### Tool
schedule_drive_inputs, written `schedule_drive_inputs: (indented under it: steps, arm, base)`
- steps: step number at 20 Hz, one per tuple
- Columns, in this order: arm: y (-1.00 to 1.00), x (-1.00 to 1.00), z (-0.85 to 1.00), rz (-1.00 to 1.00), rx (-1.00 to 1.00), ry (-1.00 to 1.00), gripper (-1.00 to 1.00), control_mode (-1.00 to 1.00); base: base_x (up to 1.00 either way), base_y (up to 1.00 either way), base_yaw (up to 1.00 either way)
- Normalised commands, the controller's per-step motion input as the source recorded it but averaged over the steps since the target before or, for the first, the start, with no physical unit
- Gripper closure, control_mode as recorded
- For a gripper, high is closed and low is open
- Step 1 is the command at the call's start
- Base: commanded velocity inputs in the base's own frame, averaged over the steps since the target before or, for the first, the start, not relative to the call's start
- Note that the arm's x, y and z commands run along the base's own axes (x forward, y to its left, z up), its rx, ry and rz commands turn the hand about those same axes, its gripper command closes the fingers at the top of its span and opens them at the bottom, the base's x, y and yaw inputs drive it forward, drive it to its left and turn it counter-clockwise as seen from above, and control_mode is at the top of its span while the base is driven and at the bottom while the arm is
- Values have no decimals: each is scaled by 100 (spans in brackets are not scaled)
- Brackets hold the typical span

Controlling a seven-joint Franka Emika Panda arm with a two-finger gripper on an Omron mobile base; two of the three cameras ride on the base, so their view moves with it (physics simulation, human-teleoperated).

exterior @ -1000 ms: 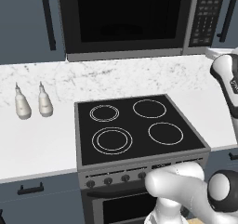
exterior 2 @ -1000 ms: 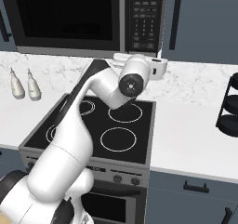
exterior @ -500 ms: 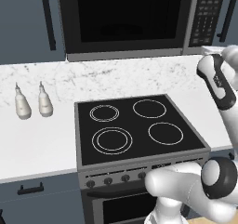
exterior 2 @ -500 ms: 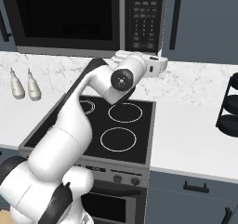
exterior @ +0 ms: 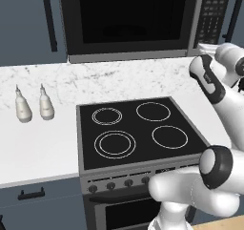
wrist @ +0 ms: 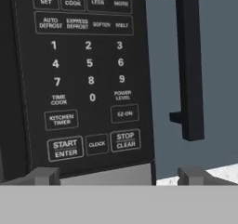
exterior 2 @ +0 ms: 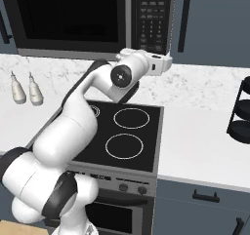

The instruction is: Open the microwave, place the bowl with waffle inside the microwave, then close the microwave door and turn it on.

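Facing the keypad panel [wrist: 83, 79] of the microwave [exterior: 143, 21], the pincer [wrist: 118, 175] sits level with the appliance's lower right corner, its hand [exterior 2: 154, 64] held just below and in front of that panel in the right base view. The two fingertips [wrist: 44, 175] show only as grey stubs at the bottom of the hand view, set wide apart with nothing between them; whether they touch the microwave cannot be told. The START/ENTER key lies just above the left tip, STOP/CLEAR nearer the middle. The microwave door [exterior: 128, 19] stands shut, its black window too dark to read; a faint shape inside cannot be identified, so the bowl's position cannot be confirmed. The top of the appliance is cut off in both base views. A dark cabinet handle [wrist: 188, 65] runs to the right of the panel, its upper end cropped. On the tabletop [exterior: 38, 138] two white bottles [exterior: 32, 105] stand side by side, left of the stove [exterior: 138, 131]. A black tiered rack [exterior 2: 240, 112] is cut by the right edge.
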Motion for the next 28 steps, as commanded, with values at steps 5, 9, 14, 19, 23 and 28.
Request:
schedule_drive_inputs:
  steps: [5, 9, 14, 19, 23, 28]
  arm:
    - [0, 29, 0, 0, 0, 0, -100, -100]
    - [0, 23, 0, 0, 0, 0, -100, -100]
    - [0, 19, 0, 0, 0, 0, -100, -100]
    - [0, 18, 0, 0, 0, 0, -100, -100]
    - [0, 12, 0, -1, 0, 0, -100, -100]
    - [-26, 11, 0, 0, 0, 0, -100, -100]
  base:
    - [0, 0, 0]
    - [0, 0, 0]
    - [0, 0, 0]
    - [0, 0, 0]
    - [0, 0, 0]
    - [0, 0, 0]
